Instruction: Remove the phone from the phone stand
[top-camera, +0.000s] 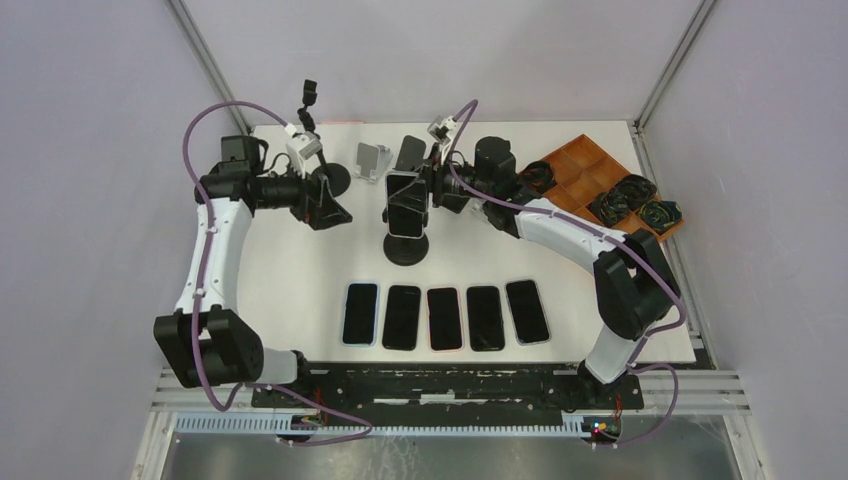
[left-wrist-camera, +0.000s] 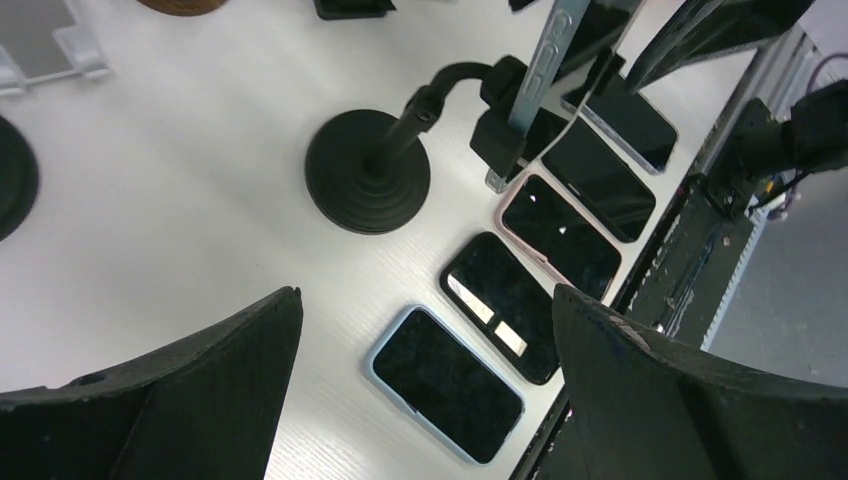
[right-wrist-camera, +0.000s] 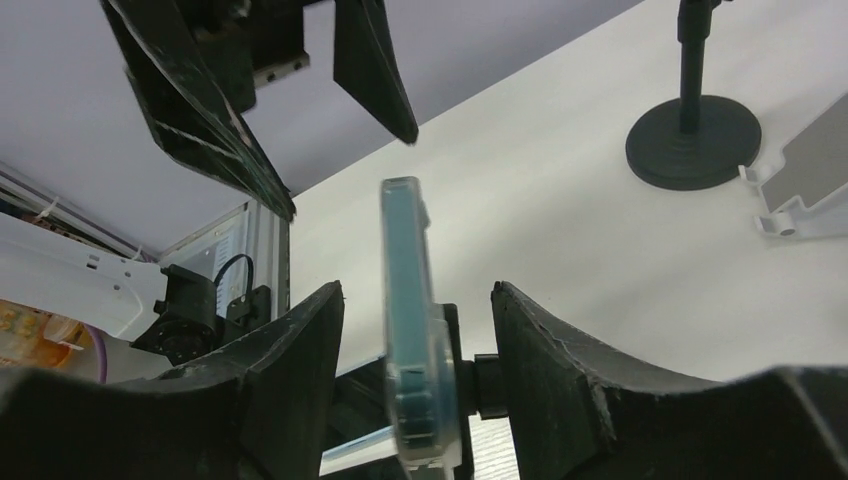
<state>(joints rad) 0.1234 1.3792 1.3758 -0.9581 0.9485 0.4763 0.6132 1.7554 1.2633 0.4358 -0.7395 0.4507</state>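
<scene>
A phone in a teal case is clamped upright on a black stand with a round base at the table's middle. My right gripper is open with a finger on each side of the phone. In the right wrist view the phone stands edge-on between the fingers with a gap on both sides; the stand's mount is behind it. My left gripper is open and empty, left of the stand. The left wrist view shows the stand base and the phone's edge.
Several phones lie face up in a row near the front edge. A second black stand and a white stand are at the back left. A wooden tray with coiled cables sits at the back right.
</scene>
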